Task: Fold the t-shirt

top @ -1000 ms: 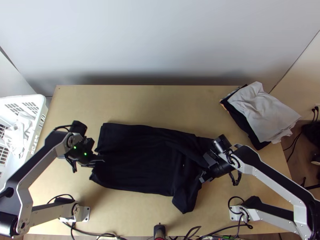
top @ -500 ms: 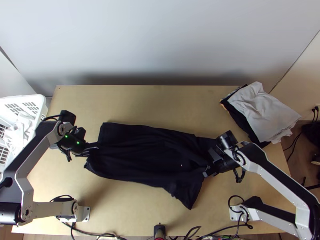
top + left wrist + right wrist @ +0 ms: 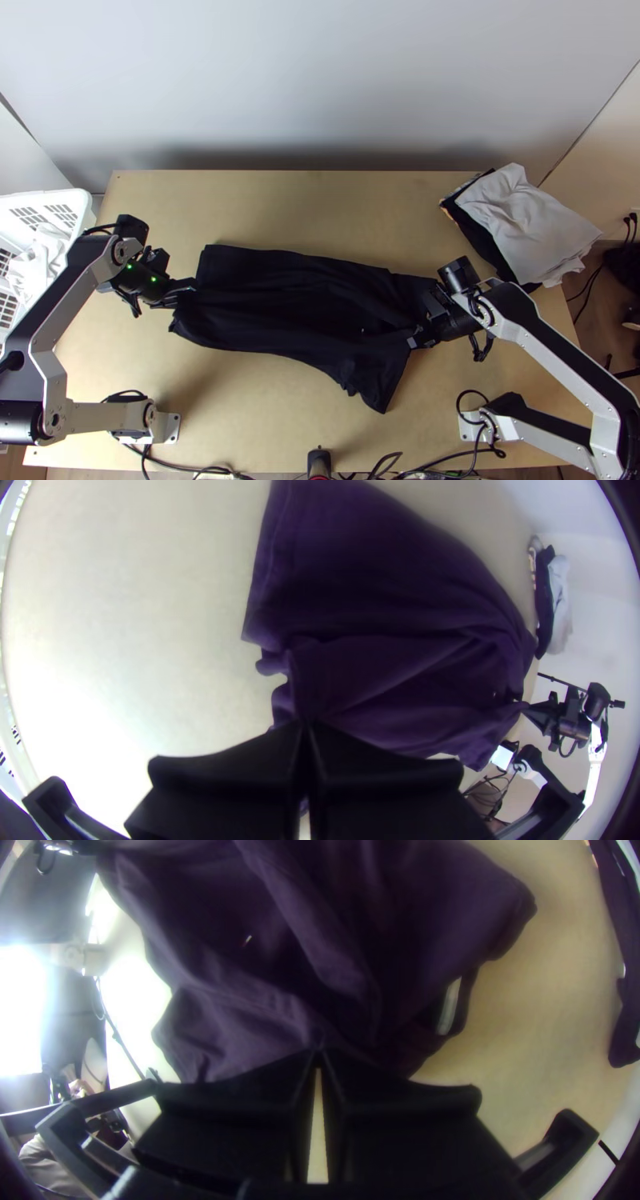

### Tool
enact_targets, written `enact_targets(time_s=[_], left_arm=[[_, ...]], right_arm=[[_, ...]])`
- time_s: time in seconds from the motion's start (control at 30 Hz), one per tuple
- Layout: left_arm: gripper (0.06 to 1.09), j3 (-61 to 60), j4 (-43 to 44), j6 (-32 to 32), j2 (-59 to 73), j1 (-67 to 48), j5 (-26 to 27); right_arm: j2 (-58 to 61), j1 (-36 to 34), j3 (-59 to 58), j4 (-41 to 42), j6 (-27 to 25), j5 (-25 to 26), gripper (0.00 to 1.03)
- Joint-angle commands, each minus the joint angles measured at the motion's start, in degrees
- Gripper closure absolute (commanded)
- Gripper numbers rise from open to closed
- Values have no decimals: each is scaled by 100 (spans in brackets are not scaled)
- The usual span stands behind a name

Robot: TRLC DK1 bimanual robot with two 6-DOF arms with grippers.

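Shirt [image 3: 296, 300] mid-table, long axis running between grippers. Left gripper [image 3: 307, 725] clamped on its left end, right gripper [image 3: 319, 1053] on its right. Near side probably folds toward the far edge next.

Silver-grey links [image 3: 53, 388], chunky black cylindrical joints [image 3: 18, 422], thin looping black cables [image 3: 459, 405], two small green lights [image 3: 154, 279]

Pale wall [image 3: 320, 80], light wooden table [image 3: 280, 208], brown floor [image 3: 596, 332]

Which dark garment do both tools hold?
The t-shirt across the table's middle, gripped near opposite ends; the other dark garment lies beneath the pale cloth.
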Motion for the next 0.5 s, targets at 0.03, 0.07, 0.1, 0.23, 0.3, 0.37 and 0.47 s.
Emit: enact_targets(time_s=[0.03,0.07,0.1,0.23,0.3,0.37,0.47], left_arm=[[51,225,41,193,109,-138,563],[50,260,32,70,74,-173,686],[50,234,85,62,-23,-217,765],[25,-13,454,167,-454,-481,765],[24,-171,683,158,-832,-463,756],[12,-355,691,237,-1139,-402,747],[12,-839,568,826,-1297,-208,466]], right_arm=[[-4,-7,21,3,14,-5,100],[5,1,21,3,14,-5,100],[5,1,21,3,14,-14,100],[5,28,38,3,14,-14,100],[5,19,38,3,14,-5,100],[5,19,38,3,14,-5,100],[13,19,38,3,14,-5,100]])
